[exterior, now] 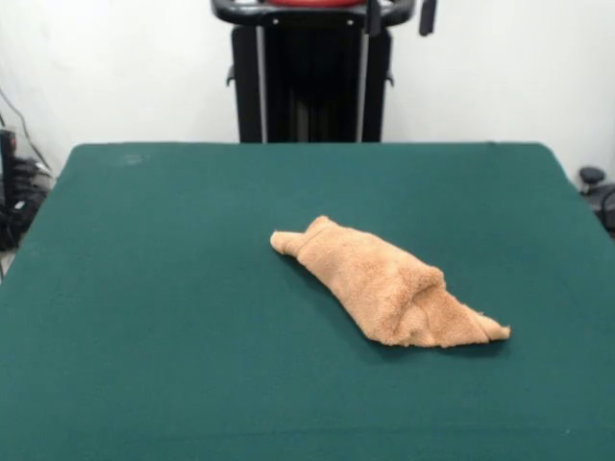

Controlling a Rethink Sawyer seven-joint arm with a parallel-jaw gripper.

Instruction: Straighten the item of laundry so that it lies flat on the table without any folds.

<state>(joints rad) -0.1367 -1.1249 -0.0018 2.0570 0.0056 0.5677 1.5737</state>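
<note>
A light orange-tan towel (389,284) is seen lying on the dark green tabletop (173,288), a little right of the middle and roughly midway between the far and near edges. The towel is not flat: it is bunched and folded over itself into a long, tapered bundle that runs diagonally from its far-left end to its near-right end. A narrow rolled tip is shown at the far-left end, a thicker raised hump is seen toward the near right, and a pointed corner is pressed down onto the cloth at the extreme near-right end. Neither stripes nor a label can be made out on the visible surface. The black pedestal (309,82) is seen at the far side of the tabletop, against a white wall. The end effector is partly shown at the top edge of the front view, open and well above the tabletop. Nothing is touching the towel.
</note>
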